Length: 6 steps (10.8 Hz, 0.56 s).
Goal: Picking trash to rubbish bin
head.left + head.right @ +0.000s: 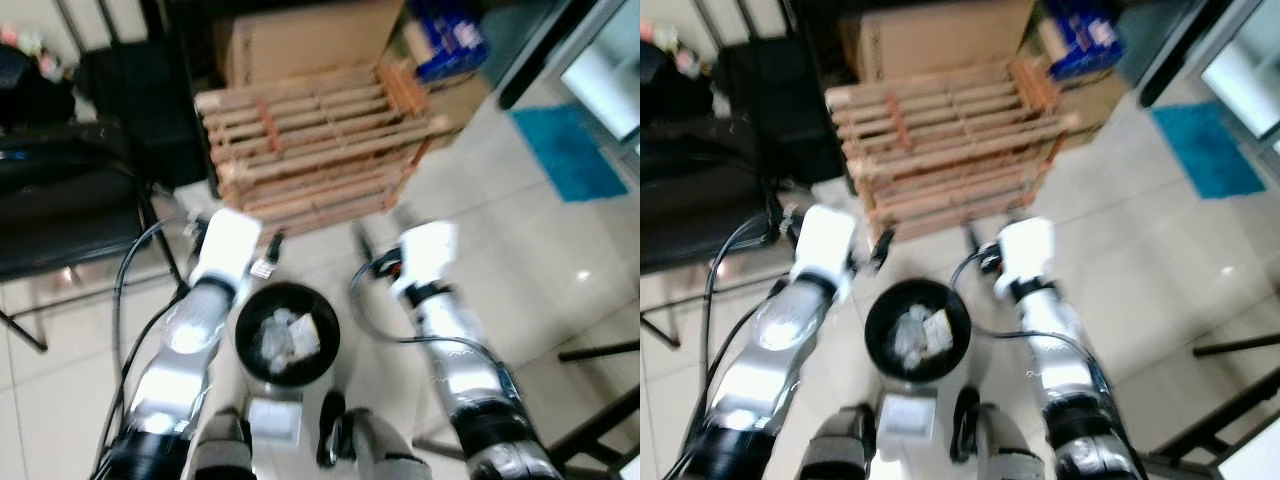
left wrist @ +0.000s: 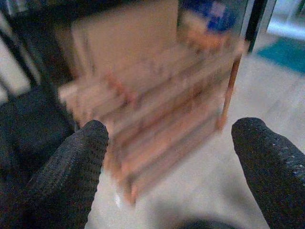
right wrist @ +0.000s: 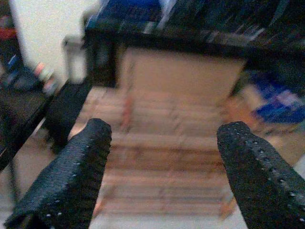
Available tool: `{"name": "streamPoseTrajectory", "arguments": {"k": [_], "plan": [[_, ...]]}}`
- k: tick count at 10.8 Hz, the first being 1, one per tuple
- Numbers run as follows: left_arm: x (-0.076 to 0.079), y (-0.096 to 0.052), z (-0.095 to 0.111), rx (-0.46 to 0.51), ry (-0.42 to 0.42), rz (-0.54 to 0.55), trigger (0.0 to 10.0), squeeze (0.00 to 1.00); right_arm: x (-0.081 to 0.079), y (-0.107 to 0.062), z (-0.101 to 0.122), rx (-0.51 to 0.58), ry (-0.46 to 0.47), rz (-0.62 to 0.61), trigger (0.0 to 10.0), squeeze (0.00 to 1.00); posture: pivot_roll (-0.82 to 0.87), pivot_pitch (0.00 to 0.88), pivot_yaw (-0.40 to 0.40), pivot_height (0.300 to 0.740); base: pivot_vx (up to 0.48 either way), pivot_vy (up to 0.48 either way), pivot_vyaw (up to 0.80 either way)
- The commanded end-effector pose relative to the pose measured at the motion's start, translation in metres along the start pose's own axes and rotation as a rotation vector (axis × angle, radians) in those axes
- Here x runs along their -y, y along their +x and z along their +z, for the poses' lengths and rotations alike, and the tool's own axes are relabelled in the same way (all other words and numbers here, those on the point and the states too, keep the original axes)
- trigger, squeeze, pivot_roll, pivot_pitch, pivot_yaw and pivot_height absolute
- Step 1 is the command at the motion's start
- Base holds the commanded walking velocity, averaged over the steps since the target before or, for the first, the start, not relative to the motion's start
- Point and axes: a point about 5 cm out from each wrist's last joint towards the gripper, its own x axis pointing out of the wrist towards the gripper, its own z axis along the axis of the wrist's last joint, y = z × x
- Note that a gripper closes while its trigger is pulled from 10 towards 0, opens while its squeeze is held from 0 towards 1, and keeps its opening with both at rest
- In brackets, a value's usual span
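1. A wooden slatted crate (image 1: 320,145) leans against a cardboard box (image 1: 305,40) on the tiled floor (image 1: 520,260), ahead of the robot.
2. A black rubbish bin (image 1: 287,333) sits between both arms, just before the robot's body, with crumpled white trash (image 1: 285,335) inside it.
3. The left tool (image 2: 171,157) is spread wide, holding nothing.
4. The right tool (image 3: 164,167) is likewise wide apart and empty, facing the crate.

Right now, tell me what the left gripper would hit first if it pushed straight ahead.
Probably the stack of wooden slatted frames: the left gripper, fingers open, points right at it across bare tile floor. The view is blurred, so depth is uncertain.
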Motion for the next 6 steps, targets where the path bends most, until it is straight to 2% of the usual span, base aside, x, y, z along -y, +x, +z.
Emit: {"name": "streamPoseTrajectory", "arguments": {"k": [1, 2, 4, 6], "plan": [[0.008, 0.003, 0.0, 0.03, 0.005, -0.021, 10.0, 0.0, 0.012, -0.006, 0.007, 0.018, 0.007, -0.072, 10.0, 1.0, 0.31, 0.13, -0.116, 0.74, 0.0, 0.0, 0.0], [0.011, 0.011, 0.004, 0.088, 0.009, -0.029, 10.0, 0.0, 0.021, -0.016, 0.022, 0.068, 0.008, -0.151, 10.0, 1.0, 0.29, 0.104, -0.108, 0.74, 0.0, 0.0, 0.0], [0.014, 0.02, 0.008, 0.139, -0.024, -0.022, 10.0, 0.0, 0.034, -0.033, 0.042, 0.115, 0.001, -0.269, 10.0, 1.0, 0.26, 0.074, -0.094, 0.74, 0.0, 0.0, 0.0], [0.018, 0.027, 0.011, 0.183, -0.103, -0.062, 10.0, 0.0, 0.04, -0.051, 0.059, 0.127, -0.035, -0.351, 10.0, 1.0, 0.2, 0.048, -0.075, 0.74, 0.0, 0.0, 0.0]]}}
